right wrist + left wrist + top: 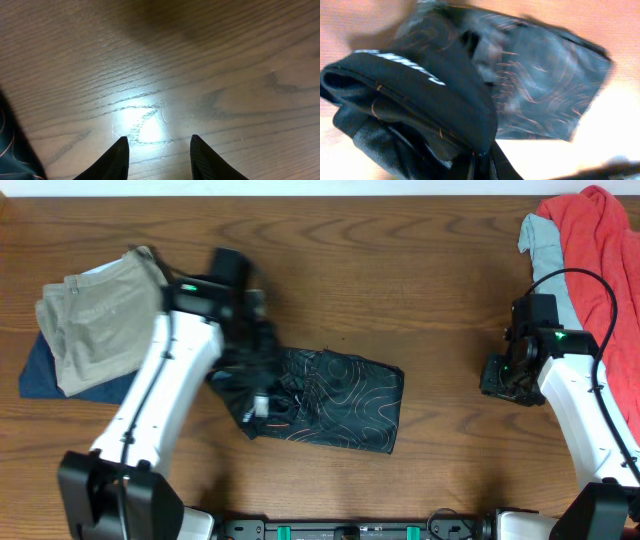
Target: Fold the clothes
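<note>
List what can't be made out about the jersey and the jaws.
- Overhead: the left arm, blurred at the wrist, covers its own jaws and the left end of the jersey.
- Left wrist: white lettering too blurred to read; bunched cloth buries the jaws.
- Right wrist: the left edge cuts the jersey to a sliver.

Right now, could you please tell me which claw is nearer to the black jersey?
Left. The left claw is shut on bunched fabric at the jersey's left end; the right claw hangs open over the wooden table, well off to the jersey's right, touching nothing.
</note>
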`<state>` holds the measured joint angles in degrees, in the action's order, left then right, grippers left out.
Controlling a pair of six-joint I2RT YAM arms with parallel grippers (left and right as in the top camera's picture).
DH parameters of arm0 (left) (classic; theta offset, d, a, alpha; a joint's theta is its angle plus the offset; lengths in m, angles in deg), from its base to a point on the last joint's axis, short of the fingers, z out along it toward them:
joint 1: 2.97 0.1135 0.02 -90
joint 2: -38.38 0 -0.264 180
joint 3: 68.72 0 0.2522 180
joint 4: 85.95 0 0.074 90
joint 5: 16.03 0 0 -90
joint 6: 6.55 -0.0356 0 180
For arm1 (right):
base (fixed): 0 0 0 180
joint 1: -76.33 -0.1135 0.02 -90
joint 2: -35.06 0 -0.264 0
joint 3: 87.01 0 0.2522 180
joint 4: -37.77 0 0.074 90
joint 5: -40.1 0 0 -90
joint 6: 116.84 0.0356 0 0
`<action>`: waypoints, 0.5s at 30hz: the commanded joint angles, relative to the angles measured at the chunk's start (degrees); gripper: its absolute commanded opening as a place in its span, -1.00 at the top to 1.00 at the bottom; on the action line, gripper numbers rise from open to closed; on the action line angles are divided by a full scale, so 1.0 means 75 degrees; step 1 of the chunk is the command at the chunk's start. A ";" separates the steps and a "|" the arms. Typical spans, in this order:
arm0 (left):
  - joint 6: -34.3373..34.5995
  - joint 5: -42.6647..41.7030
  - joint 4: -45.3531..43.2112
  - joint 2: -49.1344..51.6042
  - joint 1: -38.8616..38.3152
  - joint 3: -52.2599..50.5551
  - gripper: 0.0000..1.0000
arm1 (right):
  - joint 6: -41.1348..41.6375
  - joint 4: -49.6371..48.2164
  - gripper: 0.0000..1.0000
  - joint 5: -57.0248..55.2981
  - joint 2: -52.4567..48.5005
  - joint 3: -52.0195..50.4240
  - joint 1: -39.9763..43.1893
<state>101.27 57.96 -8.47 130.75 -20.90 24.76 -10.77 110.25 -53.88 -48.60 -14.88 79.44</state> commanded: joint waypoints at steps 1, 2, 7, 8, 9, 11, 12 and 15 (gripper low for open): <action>0.1093 -0.0265 -0.0440 0.0137 -0.1128 0.0087 0.83 | -0.0067 0.0006 0.24 0.0117 0.0111 -0.0012 0.0032; 0.1247 -0.0265 -0.0659 0.0201 -0.1434 0.0087 0.83 | -0.0067 0.0006 0.23 0.0122 0.0111 -0.0012 0.0032; 0.1967 -0.0259 -0.1626 0.0659 -0.2742 0.0085 0.81 | -0.0064 0.0032 0.24 0.0143 0.0111 -0.0012 0.0032; 0.2090 -0.0259 -0.1766 0.0793 -0.2935 0.0085 0.82 | -0.0067 0.0035 0.24 0.0175 0.0111 -0.0012 0.0032; 0.2186 -0.0259 -0.1868 0.0933 -0.3101 0.0085 0.81 | -0.0067 0.0038 0.24 0.0210 0.0111 -0.0012 0.0032; 0.2311 -0.0259 -0.1999 0.1174 -0.3325 0.0085 0.81 | -0.0073 0.0035 0.24 0.0259 0.0111 -0.0012 0.0032; 0.2340 -0.0262 -0.2063 0.1311 -0.3427 0.0085 0.81 | -0.0079 0.0035 0.24 0.0280 0.0111 -0.0012 0.0032; 0.2419 -0.0265 -0.2215 0.1617 -0.3637 0.0085 0.81 | -0.0154 0.0029 0.24 0.0376 0.0111 -0.0012 0.0032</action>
<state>116.92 56.11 -24.53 141.20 -47.17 24.78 -10.92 110.45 -52.14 -48.55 -14.88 79.44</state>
